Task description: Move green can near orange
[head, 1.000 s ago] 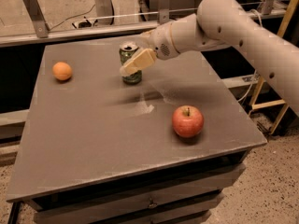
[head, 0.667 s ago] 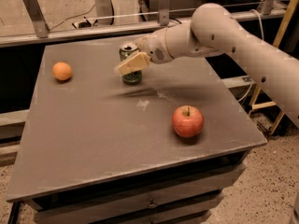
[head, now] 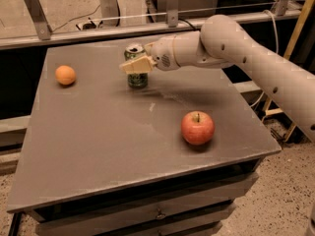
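Grey and flat, the table (head: 98, 141) fills most of the camera view, with a metal rail, cables and a pale floor behind its far edge and drawers under its near edge.

From the picture's right a thick white arm (head: 236, 43) reaches in over the far half of the table. Its pincer (head: 132, 65) sits level with the middle of the green can (head: 137, 80), and its pale tip crosses the front of the can's body. The can therefore lies right at the pincer, partly behind it. Whether the pincer is clenched on the can or only set against it, I cannot tell from this angle.

The can stands upright, its long axis vertical. It is dark green with a silver top rim showing above the pincer, and its base appears to rest on the table.

The orange (head: 65, 75) lies well apart from the pincer, toward the picture's left and at about the same depth on the table. It is small, round and plain. Bare table lies between it and the can.

A red apple (head: 198, 127) sits nearer the camera than the pincer and to its right.
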Controlling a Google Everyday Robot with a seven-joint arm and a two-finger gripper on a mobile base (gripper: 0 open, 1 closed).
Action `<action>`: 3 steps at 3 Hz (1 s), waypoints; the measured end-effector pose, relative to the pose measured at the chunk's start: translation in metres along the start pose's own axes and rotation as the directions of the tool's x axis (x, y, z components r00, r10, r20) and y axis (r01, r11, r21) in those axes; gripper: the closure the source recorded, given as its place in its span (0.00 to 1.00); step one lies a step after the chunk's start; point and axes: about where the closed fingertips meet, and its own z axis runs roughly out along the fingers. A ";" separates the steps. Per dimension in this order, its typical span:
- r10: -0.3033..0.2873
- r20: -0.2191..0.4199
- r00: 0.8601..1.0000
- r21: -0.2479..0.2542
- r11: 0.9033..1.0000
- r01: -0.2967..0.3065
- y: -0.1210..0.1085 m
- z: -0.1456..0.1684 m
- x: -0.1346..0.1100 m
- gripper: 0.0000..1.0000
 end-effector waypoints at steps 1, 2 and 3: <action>0.001 0.056 0.998 -0.028 1.000 0.000 -0.006 0.009 -0.013 0.86; -0.052 0.108 0.993 -0.055 0.997 0.058 -0.018 0.019 -0.059 1.00; -0.094 0.117 0.989 -0.093 0.990 0.105 -0.017 0.037 -0.094 1.00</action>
